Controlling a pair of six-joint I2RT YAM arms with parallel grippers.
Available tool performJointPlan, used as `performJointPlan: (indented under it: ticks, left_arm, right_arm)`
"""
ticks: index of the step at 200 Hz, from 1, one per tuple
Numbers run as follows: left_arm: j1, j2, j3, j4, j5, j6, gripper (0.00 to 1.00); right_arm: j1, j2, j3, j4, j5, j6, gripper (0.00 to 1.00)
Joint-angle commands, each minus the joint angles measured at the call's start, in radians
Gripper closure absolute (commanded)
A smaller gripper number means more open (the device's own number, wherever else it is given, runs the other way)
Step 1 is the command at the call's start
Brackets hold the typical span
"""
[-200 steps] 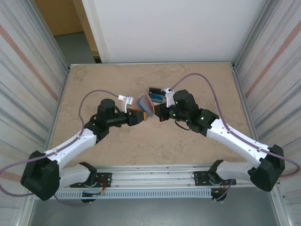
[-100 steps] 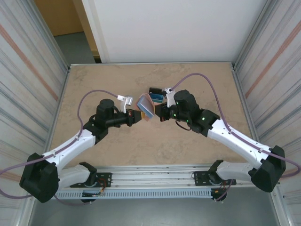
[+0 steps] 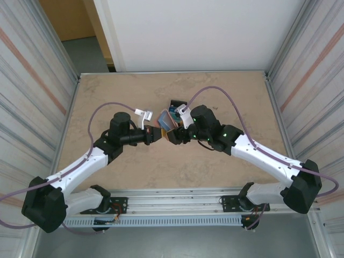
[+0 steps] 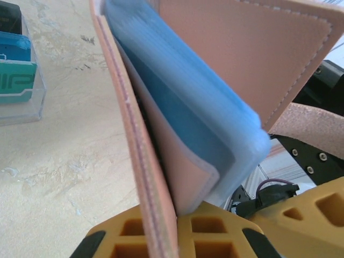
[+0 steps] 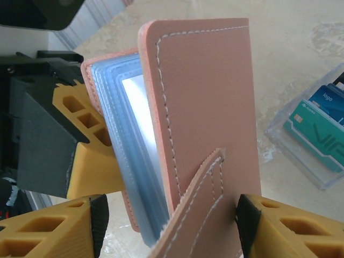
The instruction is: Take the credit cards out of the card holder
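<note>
Card holder (image 5: 209, 107) is held up off the table (image 3: 118, 97), mid-workspace, between both arms.

- **Left gripper** (image 3: 154, 134): pinching 1 cover by its edge.
- **Right gripper** (image 5: 169, 220): spread, 2 fingers straddling the other cover and the closing tab (image 5: 199, 188). No firm contact that I can see.
- **Blue sleeves** (image 4: 188, 118): fanned between the covers. Can't tell if any card is inside.
- **Cards already out:** teal card (image 5: 314, 137), blue card (image 5: 330, 102) and black card (image 4: 8, 19) sit in a clear case (image 5: 279, 134) on the table, just beside the holder.

Suggest closing the right gripper on the cover only, not the tab or sleeves. Then peel the covers apart slowly, left clamp firm, so the pockets are exposed.
</note>
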Motion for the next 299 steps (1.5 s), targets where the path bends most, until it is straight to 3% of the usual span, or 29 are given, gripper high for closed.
performJointPlan:
  ticks: [1,50,112,177,199,230,299]
  left_arm:
    - [-0.005,-0.031,0.048,0.019,0.056,0.025,1.0]
    - [-0.007,-0.031,0.043,0.032,0.083,0.037,1.0]
    - [-0.005,-0.034,0.035,0.052,0.092,0.038,1.0]
    - [-0.006,-0.063,0.032,0.076,0.109,0.047,1.0]
    - [-0.006,-0.065,0.034,0.091,0.12,0.039,1.0]
    - [-0.007,-0.063,0.036,0.097,0.124,0.035,1.0]
    - [-0.006,-0.072,0.032,0.101,0.145,0.039,1.0]
  right_arm:
    - [0.009,0.01,0.03,0.0,-0.017,-0.046,0.33]
    - [0.009,0.015,0.028,0.006,0.003,-0.04,0.45]
    - [-0.004,-0.019,0.012,0.043,-0.066,-0.021,0.56]
    - [-0.04,-0.082,-0.034,0.081,-0.106,0.015,0.5]
    - [-0.042,-0.079,-0.031,0.074,-0.091,0.017,0.4]
    - [-0.033,-0.065,-0.023,0.064,-0.1,-0.005,0.34]
    - [-0.028,-0.061,-0.024,0.057,-0.042,-0.012,0.38]
